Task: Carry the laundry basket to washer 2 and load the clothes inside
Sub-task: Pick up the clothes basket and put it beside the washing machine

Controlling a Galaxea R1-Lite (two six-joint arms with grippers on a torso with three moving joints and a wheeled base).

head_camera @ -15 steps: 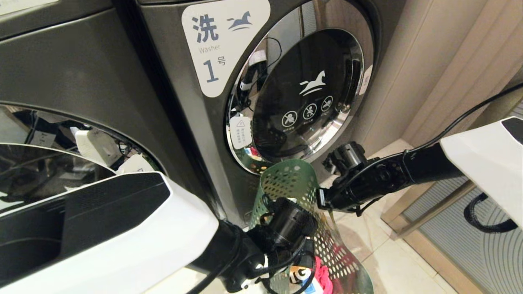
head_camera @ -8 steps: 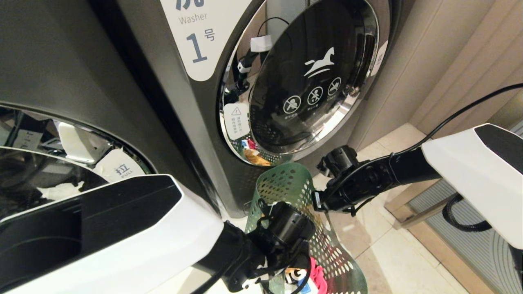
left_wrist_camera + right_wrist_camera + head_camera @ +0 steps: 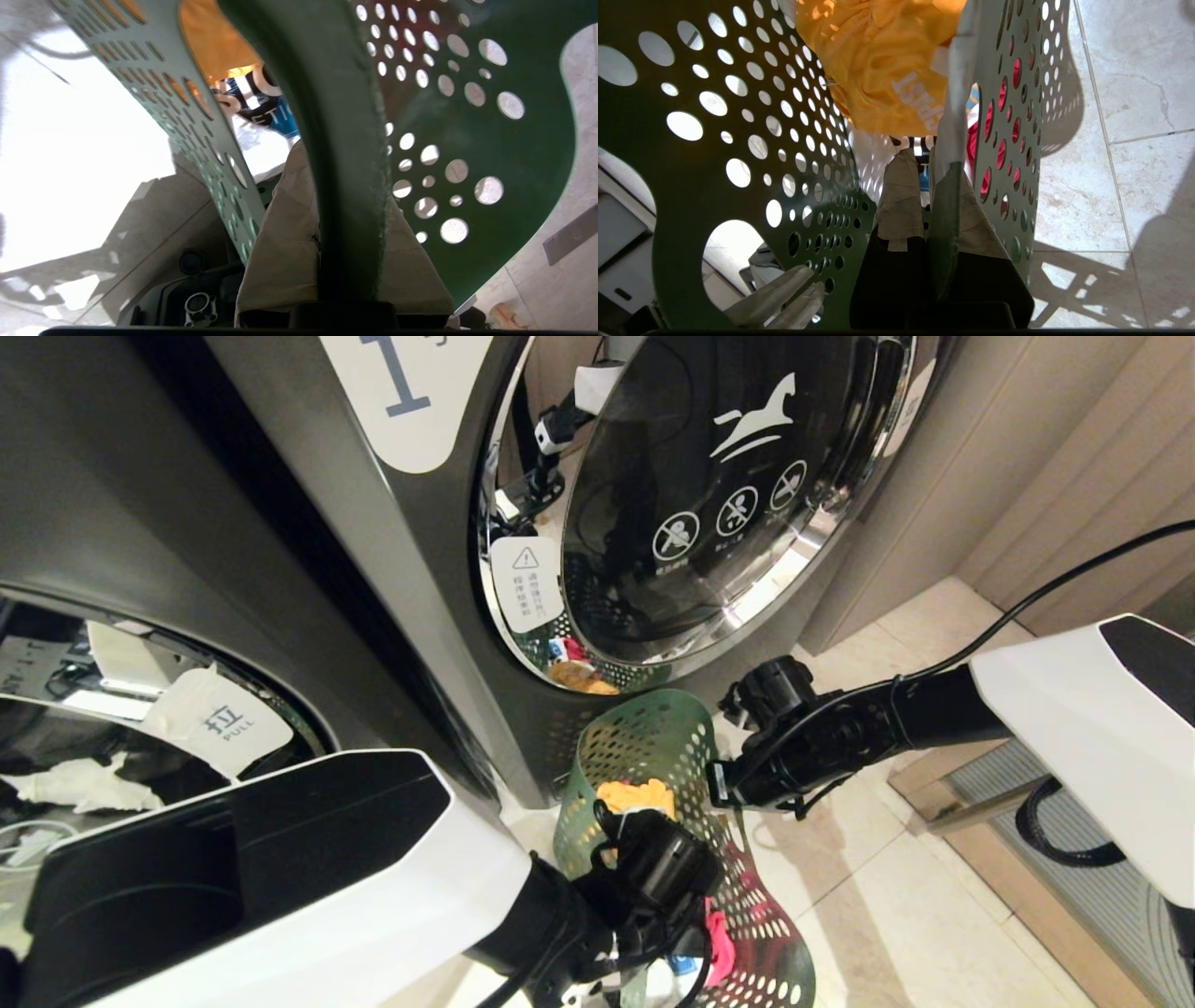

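Grey washer labelled "1" [image 3: 448, 569], door closed; a second washer [image 3: 140, 523] to its left, number out of view.
Green laundry basket [image 3: 644, 747] on the tiled floor [image 3: 915, 915] before washer 1.
Clothes: yellow garment [image 3: 882, 70], white printed shirt [image 3: 261, 107], red garment [image 3: 717, 933], all inside.
Left gripper [image 3: 343, 280] clamped on a basket handle, apparently; right gripper [image 3: 924, 210] clamped on the rim.

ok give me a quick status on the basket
Left gripper and right gripper both shut on the laundry basket. The clothes inside. Washer marked 1 straight ahead, door closed.
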